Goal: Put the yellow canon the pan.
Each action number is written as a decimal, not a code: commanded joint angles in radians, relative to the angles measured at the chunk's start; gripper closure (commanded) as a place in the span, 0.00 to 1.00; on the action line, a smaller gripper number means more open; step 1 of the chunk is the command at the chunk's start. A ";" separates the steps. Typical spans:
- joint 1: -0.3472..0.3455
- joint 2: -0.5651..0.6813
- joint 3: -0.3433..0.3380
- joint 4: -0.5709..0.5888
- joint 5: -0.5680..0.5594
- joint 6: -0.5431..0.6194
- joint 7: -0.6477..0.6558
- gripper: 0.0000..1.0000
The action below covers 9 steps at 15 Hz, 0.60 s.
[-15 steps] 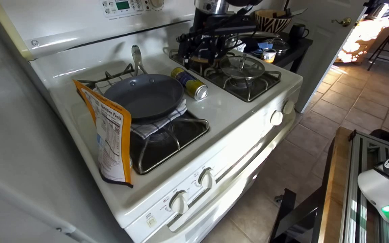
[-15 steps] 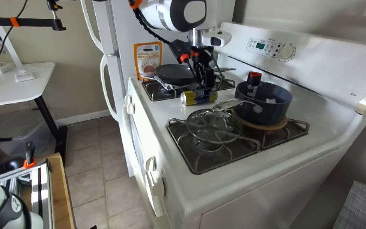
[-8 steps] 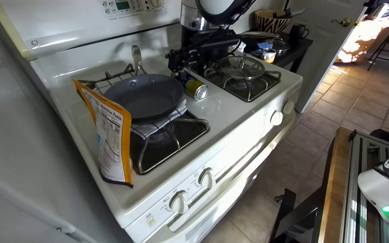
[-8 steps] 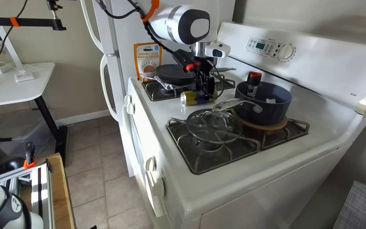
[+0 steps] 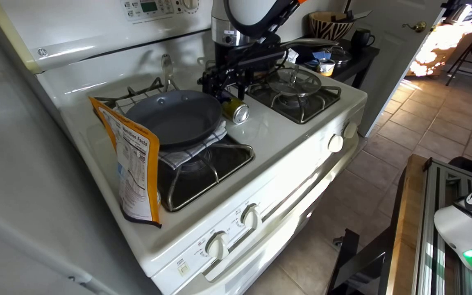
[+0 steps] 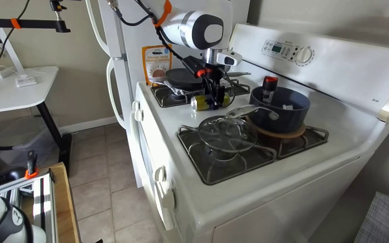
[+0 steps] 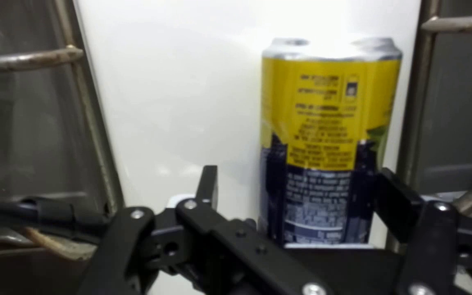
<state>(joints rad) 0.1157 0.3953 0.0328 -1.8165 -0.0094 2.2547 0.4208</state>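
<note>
In an exterior view, reading left to right and taking the yellow can [image 5: 234, 109] as the centre of our clock, we first meet a bag [image 5: 135, 172] standing at eight o'clock. Next, at nine o'clock, is the pan [image 5: 172, 116], resting on a checked cloth [image 5: 197, 145]; we see nothing inside it. The can itself comes after, lying on its side on the white surface [image 5: 275, 130], just beside the pan; whether the two touch, we cannot tell. A glass lid [image 5: 295, 85] follows at two o'clock.

In the wrist view we find the end effector [image 7: 300, 186] spread wide, with the can between its two sides: a clear gap shows at nine o'clock, while the three o'clock side is close by the can, whether touching is unclear.

By our judgement the reach is nearly done and the placing has not begun. What remains, we think, is to shift a touch toward three o'clock in that view, close on the can, lift it above the pan's rim, carry it across and set it inside.
</note>
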 commanded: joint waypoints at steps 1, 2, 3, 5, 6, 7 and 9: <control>0.017 0.032 -0.010 0.040 0.002 -0.045 -0.004 0.38; 0.019 0.035 -0.010 0.045 0.001 -0.049 -0.003 0.47; 0.021 0.037 -0.011 0.048 -0.001 -0.051 -0.003 0.56; 0.022 0.036 -0.011 0.052 0.001 -0.052 -0.004 0.62; 0.022 0.025 -0.013 0.049 -0.003 -0.054 -0.003 0.63; 0.023 0.012 -0.016 0.039 -0.006 -0.053 0.000 0.63; 0.023 -0.036 -0.022 0.006 -0.019 -0.058 0.001 0.63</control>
<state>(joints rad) 0.1258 0.4141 0.0302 -1.7850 -0.0127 2.2301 0.4195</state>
